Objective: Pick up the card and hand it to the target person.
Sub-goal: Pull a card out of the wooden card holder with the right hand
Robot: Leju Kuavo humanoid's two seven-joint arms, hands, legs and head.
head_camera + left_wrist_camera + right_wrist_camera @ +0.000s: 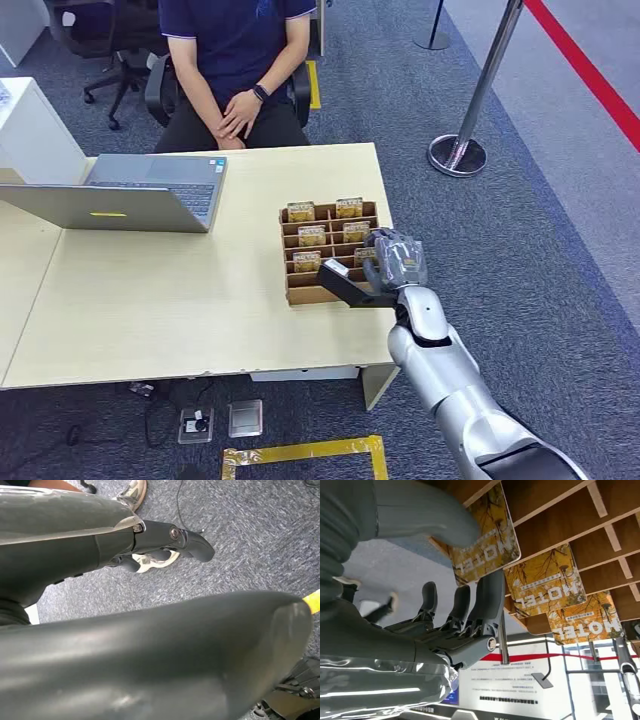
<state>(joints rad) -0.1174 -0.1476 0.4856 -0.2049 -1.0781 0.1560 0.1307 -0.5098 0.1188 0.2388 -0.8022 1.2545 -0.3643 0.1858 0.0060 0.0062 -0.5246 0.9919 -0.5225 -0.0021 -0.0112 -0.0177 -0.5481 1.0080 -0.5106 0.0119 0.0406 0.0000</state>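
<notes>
A brown wooden rack near the table's right edge holds several yellow "MOTEL" cards. My right hand is at the rack's near right corner. In the right wrist view, this hand pinches the nearest card: the thumb lies on one face and the fingers press on the other. That card is still at the rack, beside two more cards. The person sits behind the table with clasped hands. My left hand hangs over the carpet, fingers extended, holding nothing.
An open grey laptop lies on the table's left part, with a white box behind it. A chrome stanchion stands on the carpet to the right, beyond it a red floor line. Floor sockets sit under the table's front edge.
</notes>
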